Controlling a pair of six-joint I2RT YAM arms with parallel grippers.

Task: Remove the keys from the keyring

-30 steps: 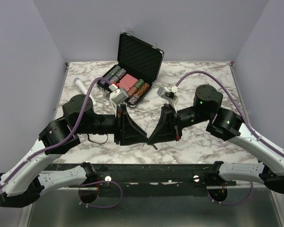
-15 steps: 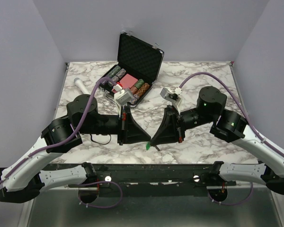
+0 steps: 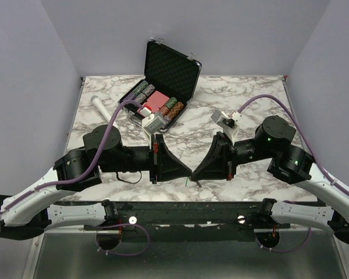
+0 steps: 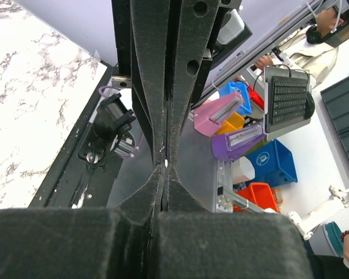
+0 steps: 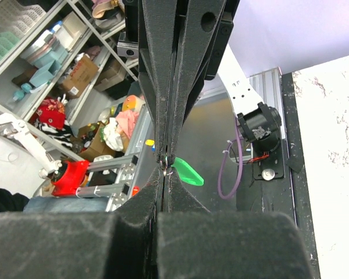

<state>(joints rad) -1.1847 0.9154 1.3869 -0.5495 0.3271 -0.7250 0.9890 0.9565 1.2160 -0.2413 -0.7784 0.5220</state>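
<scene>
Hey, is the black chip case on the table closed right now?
No, the chip case is open: its lid stands upright and the chips inside show in the top view.

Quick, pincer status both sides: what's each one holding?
Left pincer: closed; what it pinches cannot be told.
Right pincer: closed, green key at its tips, grip on it unclear.

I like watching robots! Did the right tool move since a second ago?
Yes. The right tool slid rightward, ending up farther from the chip case, which stayed put.
</scene>
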